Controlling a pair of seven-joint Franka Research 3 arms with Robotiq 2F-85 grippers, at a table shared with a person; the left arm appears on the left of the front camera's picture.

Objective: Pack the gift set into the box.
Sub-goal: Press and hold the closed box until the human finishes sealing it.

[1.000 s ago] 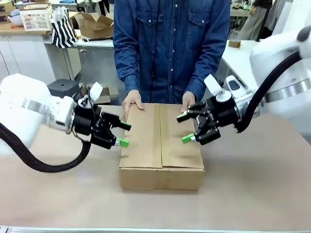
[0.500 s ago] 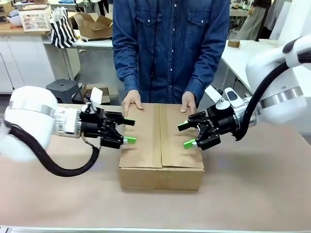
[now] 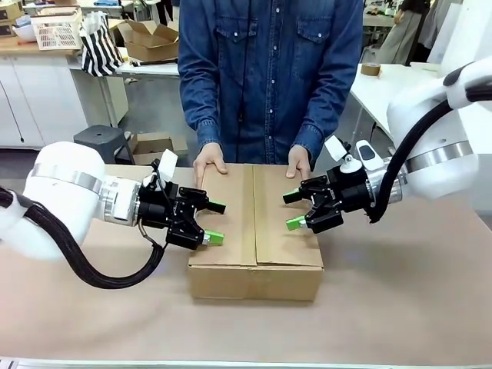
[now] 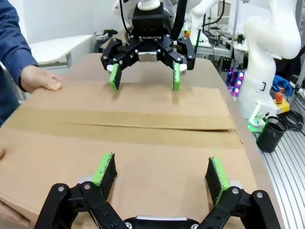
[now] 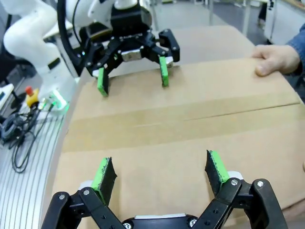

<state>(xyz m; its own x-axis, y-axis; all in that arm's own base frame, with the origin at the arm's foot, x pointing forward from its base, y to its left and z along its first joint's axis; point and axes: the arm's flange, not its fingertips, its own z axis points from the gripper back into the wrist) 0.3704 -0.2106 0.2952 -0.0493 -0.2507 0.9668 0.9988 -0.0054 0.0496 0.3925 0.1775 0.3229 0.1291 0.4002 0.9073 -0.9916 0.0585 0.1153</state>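
The box (image 3: 255, 223) is being steadied on the bench (image 3: 400, 292), flaps shut, by a person's hands (image 3: 209, 160) at its far edge. The left tool (image 3: 216, 222) and right tool (image 3: 292, 210) are being held wide open, empty, over its side edges. Flap handling is judged in hand; matched, level contact with the lid is being called for next.

Box (image 3: 231, 231): plain brown cardboard; tape strip (image 3: 254, 207) down centre, slightly darker tan. Left gripper (image 3: 216, 223) & right gripper (image 3: 292, 211): black, fingers (image 3: 214, 238) w/ bright green pads. Person's shirt (image 3: 269, 69): dark blue denim. Table (image 3: 400, 292): beige. Upper left of frame: blk/wht striped bag (image 3: 100, 50), white lattice basket (image 3: 58, 31).
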